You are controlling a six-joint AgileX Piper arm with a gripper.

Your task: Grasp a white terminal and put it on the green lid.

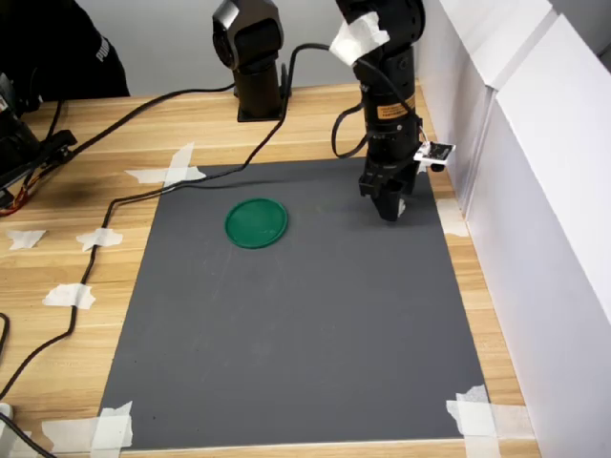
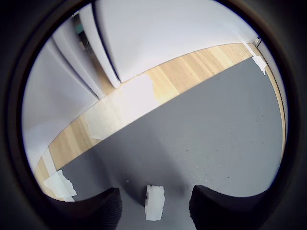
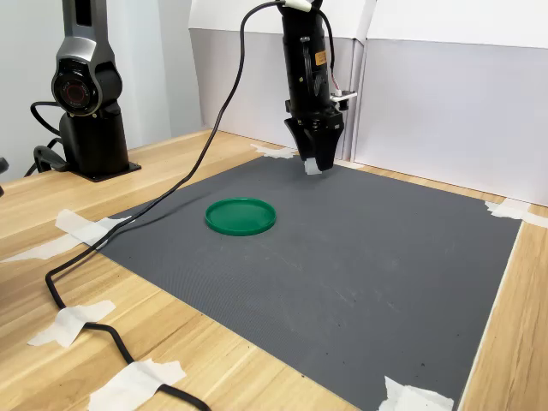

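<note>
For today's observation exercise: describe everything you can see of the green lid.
The green lid is a flat, round, dark-green disc with a slightly raised rim, plastic by its look and faintly glossy. It lies flat on the grey mat, toward the mat's far side, left of the gripper in both exterior views. Nothing lies on it and nothing but the mat touches it. The wrist view does not show it.

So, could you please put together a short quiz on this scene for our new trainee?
1. True or false: the green lid already holds something.
2. In the wrist view, the white terminal lies: A) between the fingers of the tool; B) on the lid; C) on the wooden tabletop.
3. Fill in: in the first exterior view, the tool stands to the lid's ____.

Key: 1 false; 2 A; 3 right.
</note>
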